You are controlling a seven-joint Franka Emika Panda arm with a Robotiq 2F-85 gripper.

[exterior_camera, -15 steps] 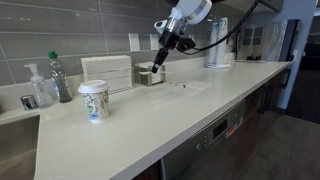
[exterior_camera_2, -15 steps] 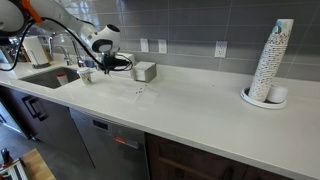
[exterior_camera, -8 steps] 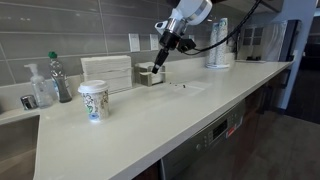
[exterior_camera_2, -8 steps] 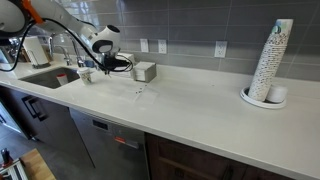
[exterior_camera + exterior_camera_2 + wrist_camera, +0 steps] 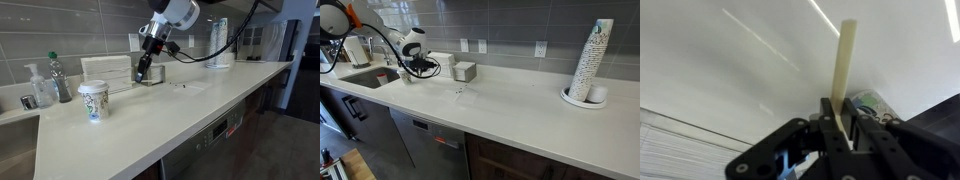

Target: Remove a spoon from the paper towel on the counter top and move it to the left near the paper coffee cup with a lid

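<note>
Grey wall tile backs the long counter top [image 5: 200,110]. My gripper [image 5: 840,120] is pinched almost closed on the spoon, whose pale handle juts out beyond the fingertips. In an exterior view I see it held above the counter, just beside a small grey box [image 5: 153,76], with the paper coffee cup with a lid [image 5: 93,101] standing nearby.

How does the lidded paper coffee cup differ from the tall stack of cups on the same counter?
The paper coffee cup is a single cup with a green-and-dark print; the stack of cups is many nested cups, mostly white. The coffee cup wears a dome lid; the stack shows none and rises far taller. Both stand on the counter top.
</note>
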